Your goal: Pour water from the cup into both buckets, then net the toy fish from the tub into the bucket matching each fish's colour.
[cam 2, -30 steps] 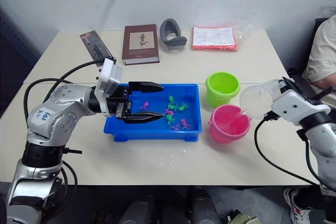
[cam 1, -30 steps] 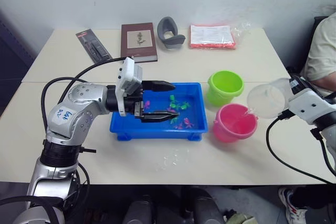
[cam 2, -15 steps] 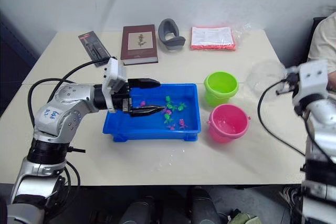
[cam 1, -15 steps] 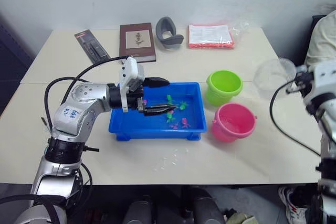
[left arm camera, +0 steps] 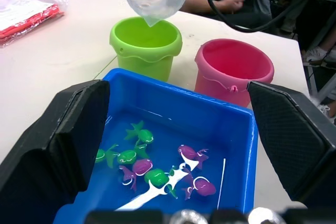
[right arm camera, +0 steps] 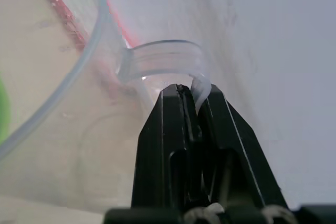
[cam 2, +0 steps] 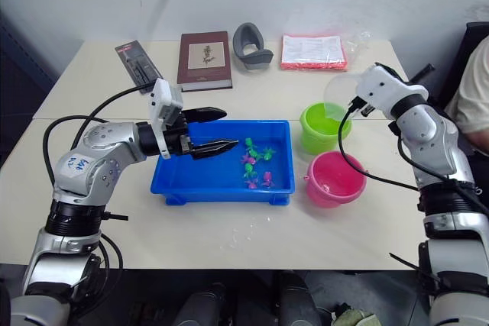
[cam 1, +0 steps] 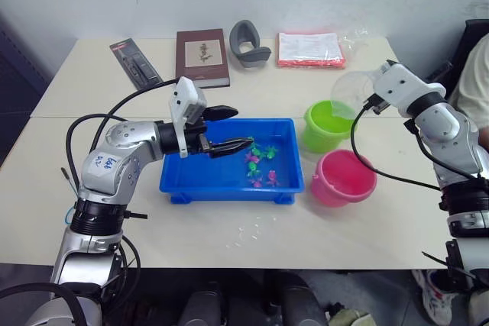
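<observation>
While a small patch of spilled water (cam 1: 252, 228) glistens on the counter (cam 1: 367, 227) nearest to me, the blue tub (cam 1: 229, 188) sits just beyond it, holding shallow water and a cluster of green and pink toy fish (cam 1: 260, 164) gathered toward its right half. My left gripper (cam 1: 229, 129) hovers over the left part of that tub with its two black fingers spread wide and nothing between them. To the right of the tub stands the pink bucket (cam 1: 341, 179), close beside the tub's right wall, and just behind it the lime-green bucket (cam 1: 327, 126), the two buckets nearly touching. My right gripper (right arm camera: 191, 95) is pinched tight on the thin clear handle of the cup (cam 1: 353, 93), which I hold tilted above the far right rim of the green bucket with its mouth turned down toward the bucket's opening; in my left wrist view the cup's lip hangs directly over the green bucket. Farther back on the counter lie a black flat package (cam 1: 136, 63) at the left, a brown book (cam 1: 202, 57) beside it, a grey curved holder (cam 1: 247, 42) next, and a red-and-white plastic packet (cam 1: 309, 50) to the right. At the far right edge a person's sleeve (cam 1: 475, 74) shows beside the counter.
</observation>
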Controlling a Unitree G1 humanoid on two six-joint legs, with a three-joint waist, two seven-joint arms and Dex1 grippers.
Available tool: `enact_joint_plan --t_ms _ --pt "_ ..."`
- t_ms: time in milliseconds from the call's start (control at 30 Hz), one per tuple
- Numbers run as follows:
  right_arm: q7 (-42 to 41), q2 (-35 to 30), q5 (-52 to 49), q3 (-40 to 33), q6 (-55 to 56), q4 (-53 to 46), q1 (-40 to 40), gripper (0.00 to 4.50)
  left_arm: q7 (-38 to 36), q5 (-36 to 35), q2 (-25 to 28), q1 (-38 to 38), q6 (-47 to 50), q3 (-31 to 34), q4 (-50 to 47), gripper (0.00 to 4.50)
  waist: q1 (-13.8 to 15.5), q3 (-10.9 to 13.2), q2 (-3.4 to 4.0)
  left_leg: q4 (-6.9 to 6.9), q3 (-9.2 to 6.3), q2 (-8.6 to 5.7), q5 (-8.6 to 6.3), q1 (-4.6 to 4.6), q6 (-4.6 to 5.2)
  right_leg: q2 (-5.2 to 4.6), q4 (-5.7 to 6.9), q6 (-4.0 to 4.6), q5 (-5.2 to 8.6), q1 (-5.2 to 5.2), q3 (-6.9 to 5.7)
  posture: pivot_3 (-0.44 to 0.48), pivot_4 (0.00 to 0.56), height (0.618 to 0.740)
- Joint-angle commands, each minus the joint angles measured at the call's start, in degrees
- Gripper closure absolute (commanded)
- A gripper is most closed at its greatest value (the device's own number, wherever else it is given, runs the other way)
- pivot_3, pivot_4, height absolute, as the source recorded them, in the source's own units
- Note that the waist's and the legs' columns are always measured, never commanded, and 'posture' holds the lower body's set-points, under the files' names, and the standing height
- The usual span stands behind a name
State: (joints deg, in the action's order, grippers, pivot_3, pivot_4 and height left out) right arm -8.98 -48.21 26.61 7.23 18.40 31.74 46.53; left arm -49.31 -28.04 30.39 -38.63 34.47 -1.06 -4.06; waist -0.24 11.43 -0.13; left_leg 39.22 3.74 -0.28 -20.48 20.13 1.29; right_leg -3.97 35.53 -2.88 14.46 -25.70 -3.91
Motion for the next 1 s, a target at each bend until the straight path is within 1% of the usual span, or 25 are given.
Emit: enact_joint_plan --t_ms 33,200,367,667,733,767,833,867,900,1000 --pt "6.59 -3.37 8.08 2.59 6.47 -0.61 2.95 4.47 0.46 -0.61 0.48 -0.33 0.01 1.54 -2.34 0.0 -0.02 0.0 0.0 0.0 0.01 0.0 0.0 0.0 0.0 0.0 0.0 0.0 0.0 0.0 0.01 0.0 0.15 0.74" --pt "10.74 -4.93 15.26 6.81 10.98 1.16 5.47 4.47 0.65 -0.28 0.19 -0.54 -0.25 1.25 -2.12 0.0 -0.24 0.0 0.0 0.0 0.03 0.0 0.04 -0.03 -0.06 0.01 0.0 0.0 0.0 0.0 0.02 0.0 0.15 0.74" --pt "14.66 -4.97 20.09 9.33 13.26 3.37 7.65 4.47 0.17 -0.44 0.14 -1.3 -0.12 0.85 -2.13 0.0 -0.34 0.0 0.0 0.0 0.03 0.01 0.07 -0.03 -0.1 0.02 0.03 0.0 0.0 0.0 0.01 0.0 0.15 0.74" --pt "16.68 -6.01 21.2 9.19 15.39 5.58 8.77 4.47 -0.47 -0.4 0.34 -1.61 -0.35 1.0 -2.44 0.0 -0.37 0.0 0.0 0.0 0.02 0.01 0.07 -0.02 -0.09 0.02 0.04 0.0 0.0 0.0 0.01 0.0 0.15 0.74" --pt "14.18 -4.74 15.9 6.47 14.39 8.18 8.53 4.47 -0.85 -0.38 0.33 -1.31 -0.55 0.68 -2.86 0.0 -0.39 0.0 0.0 0.0 0.02 0.01 0.07 -0.02 -0.09 0.02 0.04 0.0 0.0 0.0 0.01 0.0 0.15 0.74" --pt "11.41 -3.46 10.89 3.88 12.82 10.14 8.08 4.47 -1.26 -0.39 0.45 -1.11 -0.66 0.43 -3.2 0.0 -0.4 0.0 0.0 0.0 0.03 0.01 0.08 -0.02 -0.09 0.02 0.05 0.0 0.0 0.0 0.01 0.0 0.15 0.74" --pt "4.07 -0.4 -2.21 -3.22 8.04 12.34 6.18 4.47 -2.28 -1.02 0.61 -0.74 -0.42 0.23 -4.16 0.0 -0.41 0.0 -0.01 0.0 0.03 0.01 0.08 -0.02 -0.08 0.06 0.03 -0.02 -0.02 0.03 0.0 0.0 0.15 0.74" --pt "0.35 0.9 -8.29 -6.79 5.11 11.92 4.93 4.47 -2.88 -1.81 0.63 -0.61 0.03 0.41 -4.79 0.0 -0.4 0.0 -0.01 0.01 0.02 0.02 0.09 -0.02 -0.07 0.08 0.03 -0.04 -0.03 0.05 0.0 0.0 0.15 0.74" --pt "-2.12 1.68 -12.0 -9.06 3.04 11.16 4.05 4.47 -3.26 -2.33 0.62 -0.54 0.38 0.59 -5.21 0.0 -0.34 0.0 -0.01 0.02 0.02 0.03 0.09 -0.01 -0.07 0.09 0.04 -0.04 -0.03 0.06 0.0 0.0 0.15 0.74" --pt "-11.1 4.49 -27.66 -19.28 -13.98 2.9 -2.59 4.47 -5.91 -6.44 1.16 -0.13 2.55 1.96 -7.7 0.0 0.08 -0.01 -0.02 0.02 -0.03 0.09 0.09 0.0 -0.06 0.1 0.01 -0.04 -0.03 0.07 -0.04 0.0 0.15 0.74"
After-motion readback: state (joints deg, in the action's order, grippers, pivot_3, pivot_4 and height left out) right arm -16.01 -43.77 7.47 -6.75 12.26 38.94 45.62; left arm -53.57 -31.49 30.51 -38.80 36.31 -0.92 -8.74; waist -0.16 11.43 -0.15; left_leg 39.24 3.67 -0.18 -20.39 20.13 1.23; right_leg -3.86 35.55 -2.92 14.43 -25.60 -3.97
